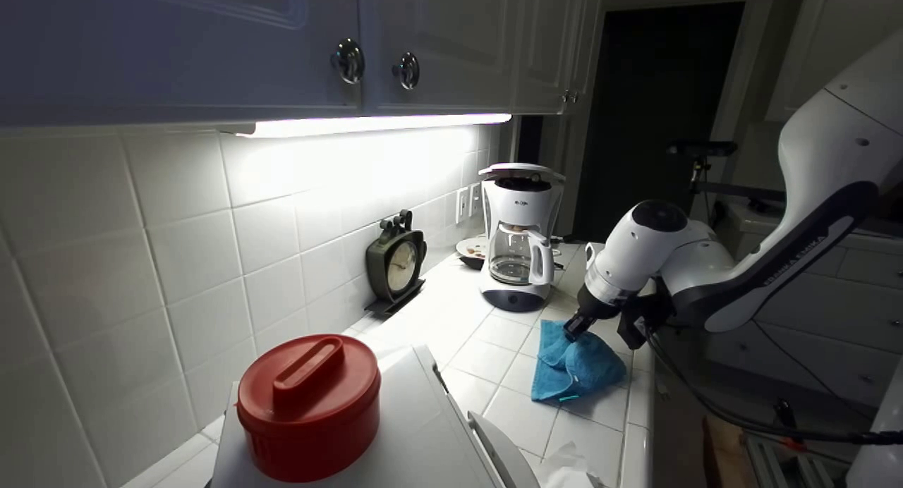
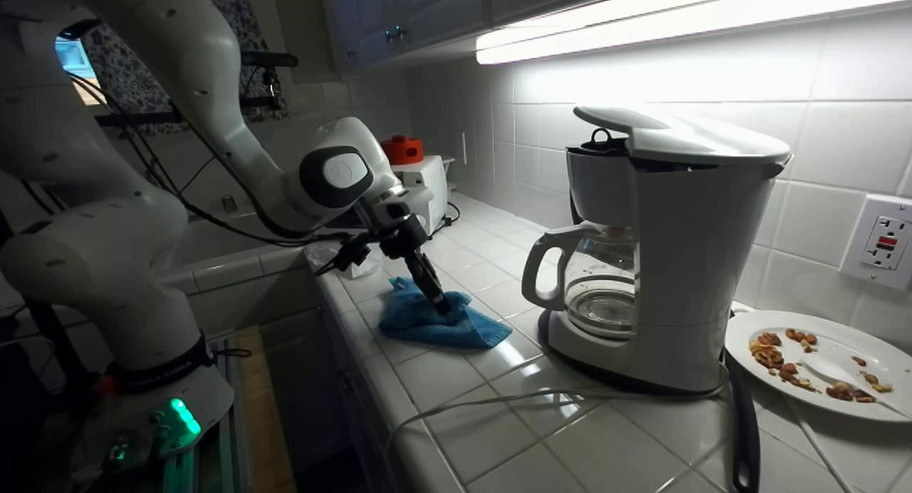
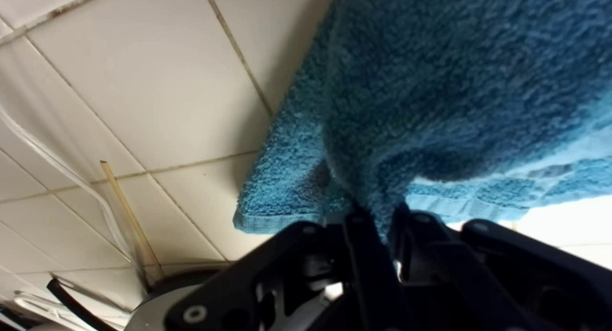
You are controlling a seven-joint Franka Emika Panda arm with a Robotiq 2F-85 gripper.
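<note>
Looks like you're at the release step: gripper (image 3: 379,216) pinching a fold of the blue terry towel (image 3: 454,82), upper right of the wrist view; next move calls for letting go.

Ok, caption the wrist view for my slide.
The gripper pinches a fold of blue towel lying on pale counter tiles.

In an exterior view, a red lidded tub (image 1: 310,410) sits on a white appliance (image 1: 409,424) at the lower left; a green-cased dial (image 1: 402,266) stands by the tiled wall (image 1: 268,241) near the centre. A white coffee maker (image 1: 520,207) with a glass carafe (image 1: 508,259) is right of centre. In an exterior view, a plate (image 2: 858,329) of nuts (image 2: 768,355) lies at lower right, below a wall outlet (image 2: 885,244), and a pale cord (image 2: 543,392) crosses the tiled worktop (image 2: 527,468) at lower centre.
</note>
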